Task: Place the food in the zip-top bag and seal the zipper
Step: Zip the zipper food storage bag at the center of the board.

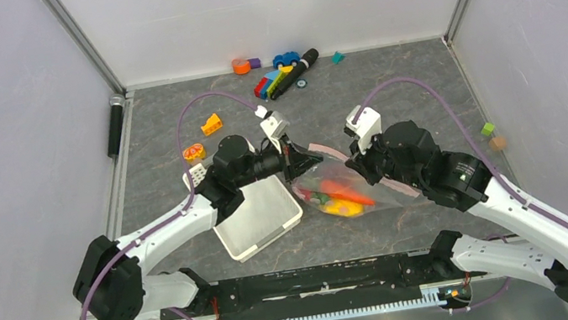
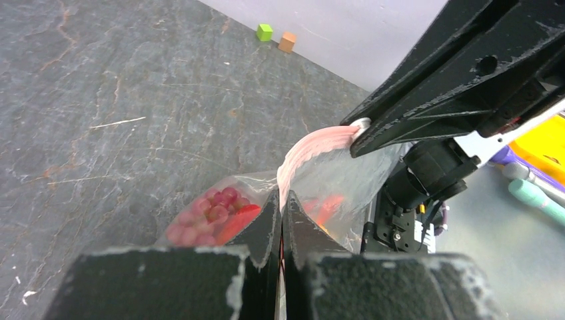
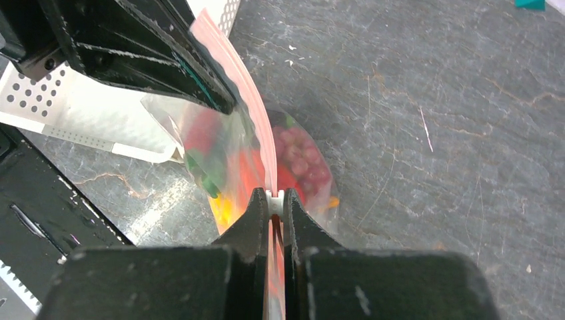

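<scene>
Two-arm hold | left gripper [image 1: 291,161] clamped on zipper [image 1: 326,151] | right gripper [image 1: 351,158] clamped farther along it | food [image 1: 341,195] lay inside zip-top bag [image 1: 383,193] beside basket [image 1: 256,222]

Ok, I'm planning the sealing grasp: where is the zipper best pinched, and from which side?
Pinch the zipper across its two flat faces, coming in from an end. It is a thin ribbon standing on edge above the zip-top bag; the left gripper and right gripper are each shut on it that way.

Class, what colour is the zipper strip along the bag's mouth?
Pink zipper strip; clearest from left wrist.
</scene>
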